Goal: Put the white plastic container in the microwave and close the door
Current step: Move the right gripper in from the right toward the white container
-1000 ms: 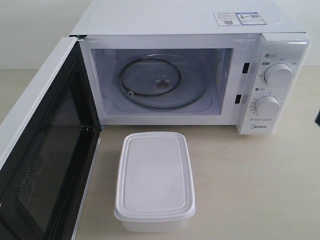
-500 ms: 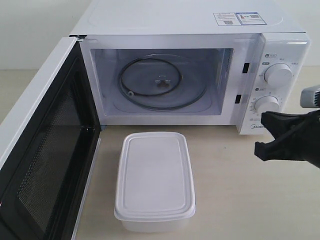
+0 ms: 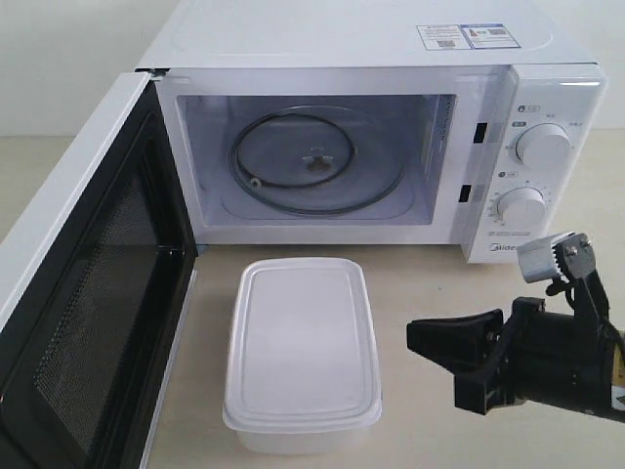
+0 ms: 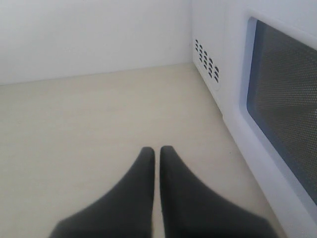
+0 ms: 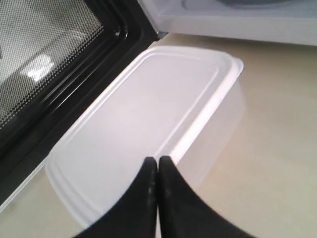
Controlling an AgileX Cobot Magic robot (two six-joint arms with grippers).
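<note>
The white plastic container (image 3: 303,347) sits lidded on the table in front of the microwave (image 3: 391,147), whose cavity is open with the glass turntable (image 3: 314,161) bare. The door (image 3: 93,283) hangs wide open at the left, mesh inner face showing. My right gripper (image 3: 415,337) is shut and empty, low at the right, its tips pointing at the container's right side with a short gap between. In the right wrist view its tips (image 5: 157,159) hover over the container's lid edge (image 5: 148,114). My left gripper (image 4: 157,148) is shut, empty, behind the door's outer window (image 4: 285,104).
The open door's edge (image 5: 74,74) runs close along the container's left side. The microwave's dials (image 3: 542,145) stand just above and behind the right arm. The vented microwave side (image 4: 208,62) and a white wall lie ahead of the left gripper.
My right gripper has come in from the right edge, dropping lower and moving left toward the container. The container, door and microwave have not moved.
</note>
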